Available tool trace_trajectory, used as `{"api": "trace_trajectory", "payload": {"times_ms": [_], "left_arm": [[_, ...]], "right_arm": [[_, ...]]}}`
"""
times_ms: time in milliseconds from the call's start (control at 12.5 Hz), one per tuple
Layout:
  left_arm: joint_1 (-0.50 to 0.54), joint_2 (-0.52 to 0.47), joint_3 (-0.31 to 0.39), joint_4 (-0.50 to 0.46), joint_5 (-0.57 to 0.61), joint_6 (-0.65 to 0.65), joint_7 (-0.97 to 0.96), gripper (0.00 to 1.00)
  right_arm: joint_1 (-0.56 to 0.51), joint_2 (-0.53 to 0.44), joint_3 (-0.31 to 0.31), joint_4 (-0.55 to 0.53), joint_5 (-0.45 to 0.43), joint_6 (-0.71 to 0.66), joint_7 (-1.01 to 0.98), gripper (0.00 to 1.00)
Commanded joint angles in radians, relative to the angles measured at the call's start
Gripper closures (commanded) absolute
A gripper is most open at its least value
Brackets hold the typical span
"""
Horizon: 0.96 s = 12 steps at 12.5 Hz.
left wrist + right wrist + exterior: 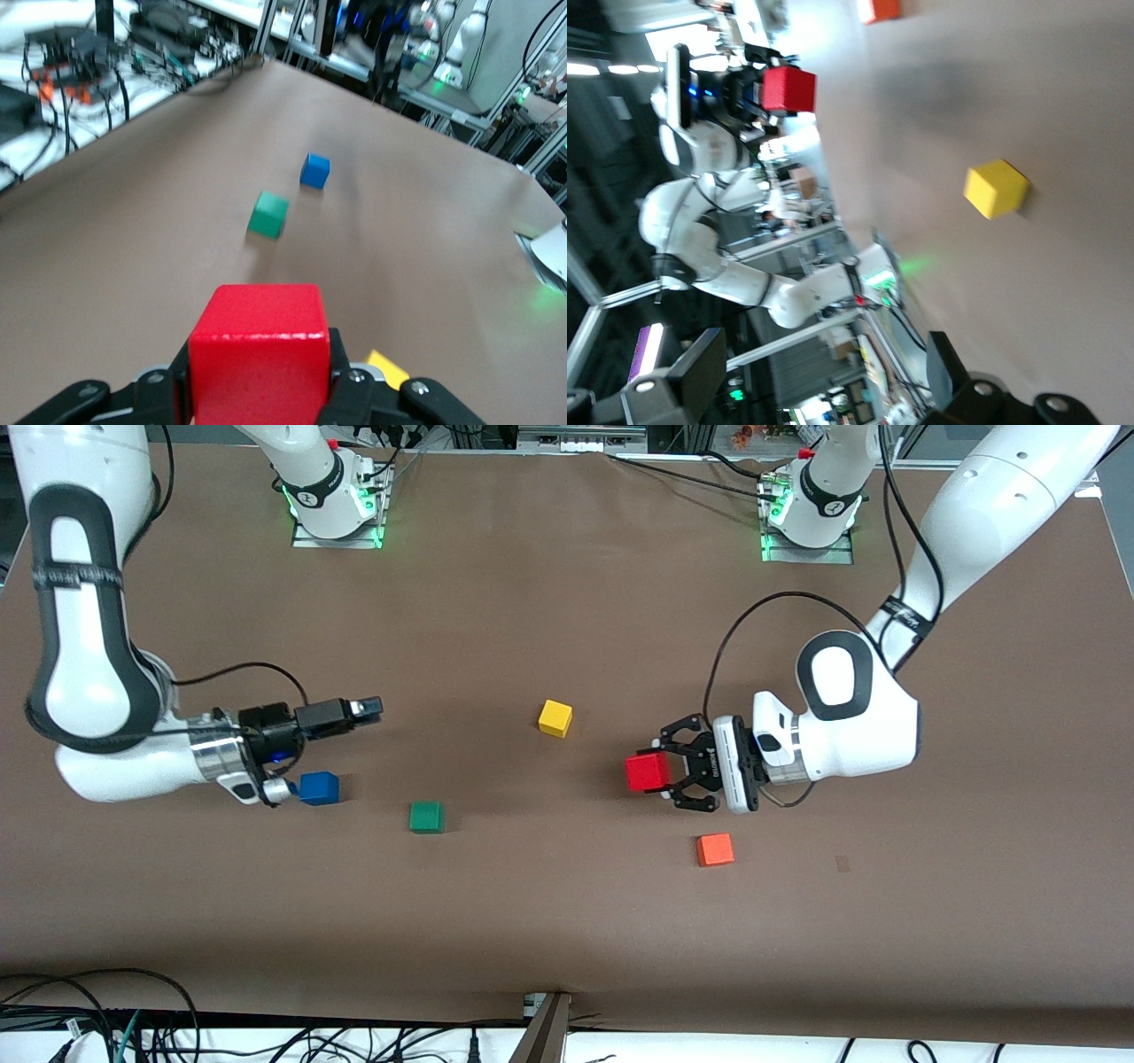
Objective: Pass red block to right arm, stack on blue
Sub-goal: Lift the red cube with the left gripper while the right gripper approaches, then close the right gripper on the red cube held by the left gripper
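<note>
Pinching red block (648, 771), left gripper (666, 772) aloft; right gripper (354, 722) spread, above blue (319, 788).

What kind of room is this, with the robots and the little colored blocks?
Most likely a robotics lab. Two white arms are bolted to a brown table, loose cables hang along its edge, and the left end effector holds the red block in the air.

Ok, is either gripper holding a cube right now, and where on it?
The left gripper holds the small bright red matte cube in the air, fingers pressing two opposite side faces. The right gripper is open and empty.
</note>
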Motion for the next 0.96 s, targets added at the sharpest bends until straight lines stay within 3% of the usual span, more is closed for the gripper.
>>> {"api": "trace_trajectory", "payload": {"times_ms": [0,241,401,882], "left_arm": [[-0.068,0.038,-0.01,0.041,-0.209,0.055,0.179,1.0],[-0.16,0.123,-0.004,0.13,-0.367,0.067,0.365,1.0],[-0.246,0.165,0.01,0.199,-0.435,0.072,0.445,1.0],[-0.33,0.188,0.029,0.244,-0.507,0.11,0.448,1.0]], "right_arm": [[0.039,0.049,0.005,-0.027,0.152,0.014,-0.11,0.0],[0.111,0.094,0.005,-0.073,0.339,0.046,-0.196,0.0],[0.154,0.103,0.005,-0.087,0.416,0.074,-0.204,0.0],[0.218,0.103,0.005,-0.105,0.468,0.152,-0.205,0.0]]}}
